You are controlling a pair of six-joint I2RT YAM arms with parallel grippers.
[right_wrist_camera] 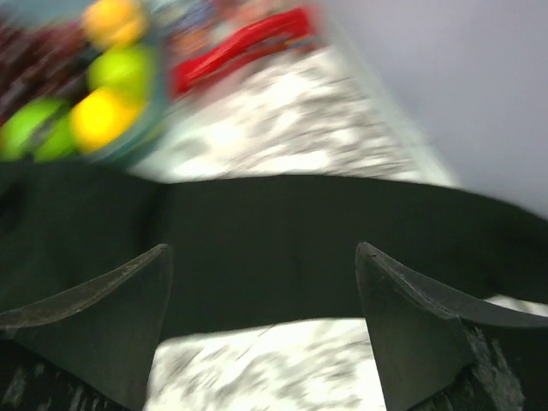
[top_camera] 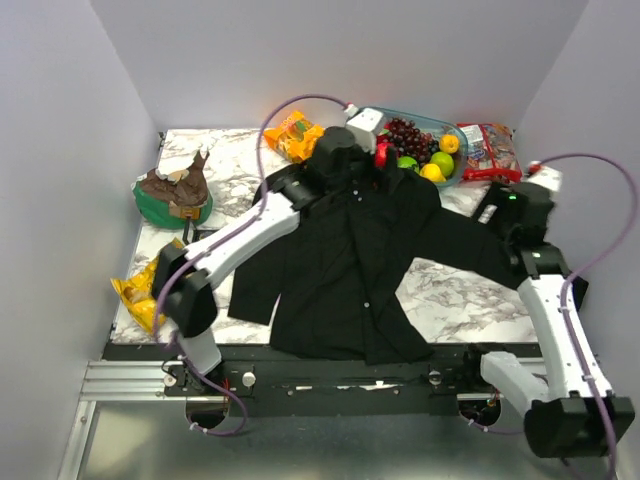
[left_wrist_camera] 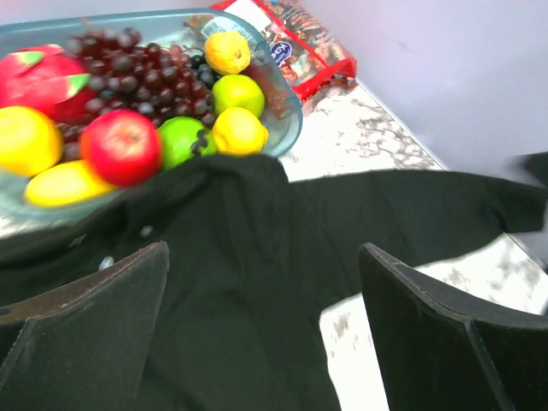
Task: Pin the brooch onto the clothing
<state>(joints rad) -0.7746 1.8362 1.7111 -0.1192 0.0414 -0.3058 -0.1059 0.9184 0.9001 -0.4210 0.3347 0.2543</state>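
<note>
**Open jaws over a flat shirt, no brooch in sight**

Dark fingers (left_wrist_camera: 86, 325) frame the left wrist view, spread wide with nothing between them. The left gripper (left_wrist_camera: 263, 257) hangs over the upper part of the shirt (top_camera: 350, 260), close to the collar. It is just short of the fruit bowl (left_wrist_camera: 291, 128), whose rim the shirt's shoulder touches. Two white buttons (left_wrist_camera: 145, 230) show beside the near finger, so it is hovering by the placket. That is a likely place to steady the cloth for pinning.

The right gripper (right_wrist_camera: 261, 253) is likewise fully parted and empty. It sits above the sleeve (right_wrist_camera: 282, 248) that runs across the table (top_camera: 450, 300) toward the right wall. This view is blurred, so fine detail is lost.

From above, the shirt lies face up, front closed and sleeves spread, which leaves a broad flat chest panel open to both arms. I would guess it was laid out this way so that a pin can pass through one layer without bunching.

I cannot find the brooch in any view. It is not in either gripper, and nothing pale and round larger than a button shows on the black cloth. It may be hidden under an arm or simply too small to make out. On that showing the task looks barely begun: the brooch has to be found and picked up first.
</note>
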